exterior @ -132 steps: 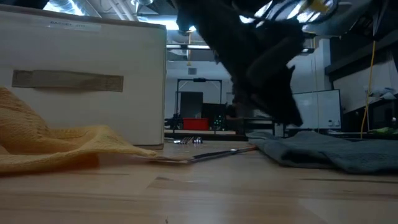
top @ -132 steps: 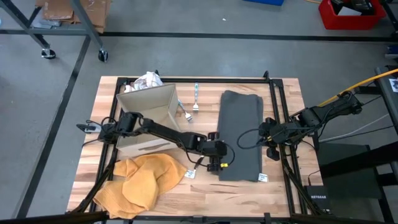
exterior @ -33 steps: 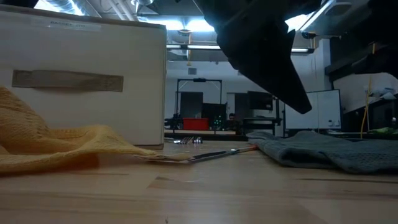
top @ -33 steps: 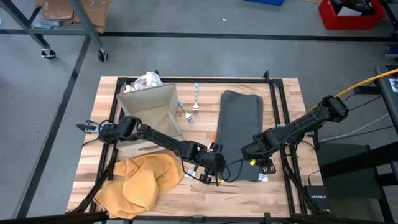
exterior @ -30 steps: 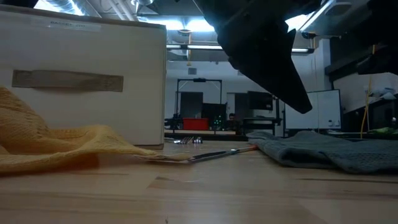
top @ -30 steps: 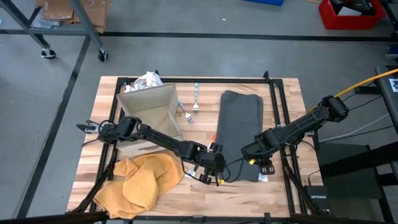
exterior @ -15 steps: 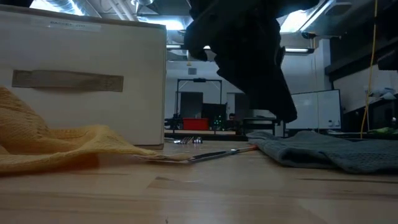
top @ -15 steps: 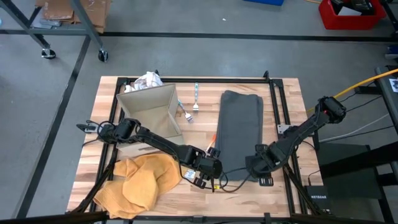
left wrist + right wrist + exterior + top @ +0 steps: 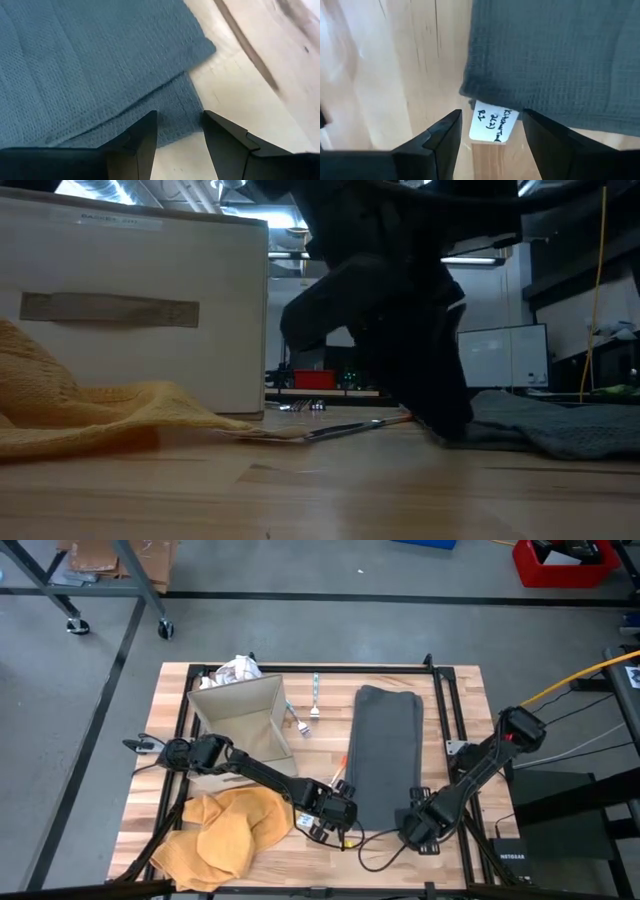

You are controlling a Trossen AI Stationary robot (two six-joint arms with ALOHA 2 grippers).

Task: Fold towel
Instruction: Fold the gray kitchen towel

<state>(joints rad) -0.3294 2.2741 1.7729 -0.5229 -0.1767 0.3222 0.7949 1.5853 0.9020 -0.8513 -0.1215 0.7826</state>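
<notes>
Grey towel [image 9: 386, 755], near corners lined up for the pickup

Long strip lying flat on the right half of the wooden counter [image 9: 250, 865]. Left gripper [image 9: 179, 131] over the near left corner, right gripper [image 9: 490, 131] over the near right corner by the white tag [image 9: 492, 123], both with jaws parted and holding nothing. Best bet: drop straight down, pinch every layer at each corner, lift evenly, carry to the far edge.

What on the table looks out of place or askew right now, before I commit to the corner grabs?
The grey towel lies flat and straight. Odd bits: an orange cloth crumpled at the near left corner, an open cardboard box with crumpled paper behind it, and loose forks beside the towel. Both grippers, left and right, stand open at the towel's near corners.
</notes>
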